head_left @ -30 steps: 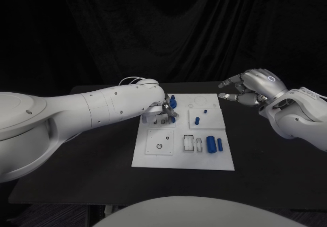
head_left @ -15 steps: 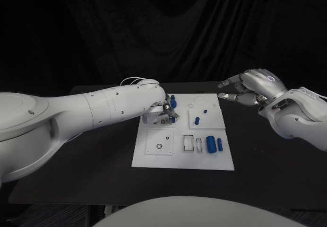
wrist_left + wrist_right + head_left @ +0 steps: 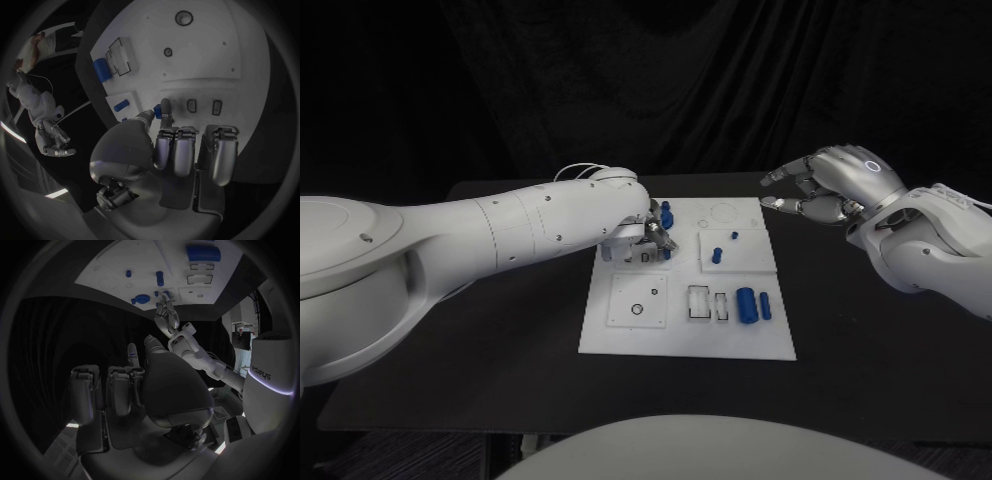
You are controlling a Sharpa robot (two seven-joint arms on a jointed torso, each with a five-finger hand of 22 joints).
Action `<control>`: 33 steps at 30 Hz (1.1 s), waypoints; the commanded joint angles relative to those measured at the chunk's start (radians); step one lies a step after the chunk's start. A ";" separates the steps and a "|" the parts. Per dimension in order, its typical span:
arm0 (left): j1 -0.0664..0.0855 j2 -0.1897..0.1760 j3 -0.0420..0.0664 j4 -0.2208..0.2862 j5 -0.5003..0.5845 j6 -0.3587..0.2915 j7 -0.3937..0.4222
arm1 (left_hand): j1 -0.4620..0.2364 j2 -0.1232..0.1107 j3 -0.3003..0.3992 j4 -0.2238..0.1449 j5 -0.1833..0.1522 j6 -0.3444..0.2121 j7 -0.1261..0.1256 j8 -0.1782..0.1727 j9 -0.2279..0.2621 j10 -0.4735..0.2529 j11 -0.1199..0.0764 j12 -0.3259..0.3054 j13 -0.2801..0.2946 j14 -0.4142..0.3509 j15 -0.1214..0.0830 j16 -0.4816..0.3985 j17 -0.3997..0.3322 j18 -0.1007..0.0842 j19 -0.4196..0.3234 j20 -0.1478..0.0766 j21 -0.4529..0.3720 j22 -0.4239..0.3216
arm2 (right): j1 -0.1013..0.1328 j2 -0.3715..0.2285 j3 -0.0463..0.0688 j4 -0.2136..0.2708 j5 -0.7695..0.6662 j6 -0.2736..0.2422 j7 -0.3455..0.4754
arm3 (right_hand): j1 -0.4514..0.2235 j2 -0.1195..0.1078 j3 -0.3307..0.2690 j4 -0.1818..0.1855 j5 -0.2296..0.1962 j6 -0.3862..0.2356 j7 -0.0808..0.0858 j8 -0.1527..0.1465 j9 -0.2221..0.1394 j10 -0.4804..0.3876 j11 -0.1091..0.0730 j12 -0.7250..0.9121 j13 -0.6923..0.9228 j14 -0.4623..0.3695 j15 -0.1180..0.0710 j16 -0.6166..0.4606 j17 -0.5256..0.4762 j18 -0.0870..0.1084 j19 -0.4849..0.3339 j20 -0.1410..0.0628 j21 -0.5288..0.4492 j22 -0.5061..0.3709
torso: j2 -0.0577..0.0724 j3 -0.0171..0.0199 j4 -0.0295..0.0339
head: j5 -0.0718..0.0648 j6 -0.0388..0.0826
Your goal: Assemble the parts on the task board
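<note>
Head: left hand (image 3: 643,232) low over task board (image 3: 689,340) far-left corner, blue part (image 3: 665,212) just beyond fingertips. Right hand (image 3: 826,185) off board above table (image 3: 516,330), fingers curled, empty.
Left wrist: thumb and finger near small blue piece (image 3: 155,113) over slots (image 3: 203,105). Risk: tilted entry jams it, weak pinch drops it.
Right wrist: right fingers curled on nothing.

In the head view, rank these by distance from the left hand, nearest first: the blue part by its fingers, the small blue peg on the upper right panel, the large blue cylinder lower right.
1. Blue part, right beside the left hand.
2. Small blue peg, upper right panel of the task board.
3. Large blue cylinder, lower right, farthest.
</note>
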 commanded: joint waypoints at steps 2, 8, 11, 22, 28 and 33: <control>-0.003 -0.001 0.001 -0.002 -0.006 0.019 0.017 | 0.009 -0.002 0.016 -0.003 0.008 -0.006 -0.001 -0.008 0.005 0.104 -0.006 -0.001 0.263 0.106 -0.004 0.003 0.263 0.010 0.053 -0.007 -0.005 0.209 | -0.002 0.001 0.001 -0.002 -0.006 0.001 -0.020 | 0.007 0.006 -0.006 0.002 0.004 0.005 0.001 -0.007 -0.001 0.073 0.009 0.005 0.198 0.104 0.009 0.003 0.263 -0.016 0.104 0.006 0.003 0.263 | 0.000 -0.0002 0.0012 | 0.002 0.000; -0.003 -0.003 0.001 -0.002 -0.006 0.023 0.023 | 0.010 -0.013 0.060 -0.021 0.048 -0.005 0.000 -0.023 0.021 0.104 -0.005 -0.001 0.263 0.106 -0.004 0.003 0.263 0.011 0.050 -0.007 -0.008 0.207 | -0.002 0.004 0.001 -0.006 -0.006 0.002 -0.020 | 0.007 0.006 -0.006 0.002 0.004 0.005 0.001 -0.007 -0.001 0.073 0.009 0.005 0.198 0.104 0.009 0.003 0.263 -0.016 0.104 0.006 0.003 0.263 | -0.001 -0.0003 0.0008 | 0.004 0.000; -0.003 -0.003 0.001 -0.003 -0.006 0.025 0.026 | 0.010 -0.015 0.067 -0.024 0.052 -0.005 0.000 -0.026 0.023 0.104 -0.005 -0.001 0.263 0.106 -0.004 0.003 0.263 0.011 0.051 -0.007 -0.008 0.207 | -0.002 0.006 0.001 -0.008 -0.006 0.003 -0.020 | 0.008 0.006 -0.006 0.001 0.005 0.004 0.001 -0.007 -0.001 0.073 0.009 0.004 0.198 0.104 0.009 0.003 0.263 -0.016 0.104 0.007 0.003 0.263 | -0.001 -0.0006 0.0005 | 0.006 0.000; -0.004 -0.007 0.001 -0.003 -0.006 0.024 0.031 | 0.013 -0.033 0.127 -0.054 0.081 -0.005 0.001 -0.044 0.044 0.104 -0.004 -0.001 0.263 0.106 -0.003 0.003 0.263 0.011 0.050 -0.006 -0.010 0.206 | -0.002 0.006 0.001 -0.009 -0.006 0.005 -0.019 | 0.008 0.006 -0.006 0.001 0.005 0.004 0.001 -0.007 -0.001 0.073 0.009 0.004 0.198 0.104 0.009 0.003 0.263 -0.016 0.104 0.007 0.003 0.263 | -0.001 -0.0013 0.0002 | 0.012 0.000; -0.004 -0.011 0.001 -0.003 -0.006 0.021 0.034 | 0.007 -0.049 0.170 -0.074 0.115 -0.004 0.002 -0.055 0.059 0.104 -0.003 -0.001 0.263 0.106 -0.003 0.003 0.263 0.012 0.048 -0.006 -0.012 0.205 | -0.002 0.007 0.001 -0.010 -0.006 0.005 -0.019 | 0.008 0.006 -0.006 0.001 0.005 0.004 0.001 -0.007 -0.001 0.073 0.009 0.004 0.198 0.104 0.009 0.003 0.263 -0.016 0.104 0.007 0.003 0.263 | -0.001 -0.0010 0.0002 | 0.016 0.000; -0.005 -0.016 0.001 0.000 -0.006 0.018 0.037 | 0.004 -0.054 0.186 -0.081 0.118 -0.005 0.003 -0.060 0.065 0.104 -0.003 -0.001 0.263 0.106 -0.002 0.003 0.263 0.012 0.046 -0.005 -0.014 0.203 | -0.002 0.007 0.001 -0.010 -0.006 0.003 -0.016 | 0.008 0.006 -0.006 0.001 0.005 0.005 0.001 -0.008 -0.002 0.072 0.009 0.004 0.197 0.104 0.009 0.003 0.263 -0.016 0.104 0.007 0.003 0.263 | -0.001 -0.0008 0.0009 | 0.015 0.000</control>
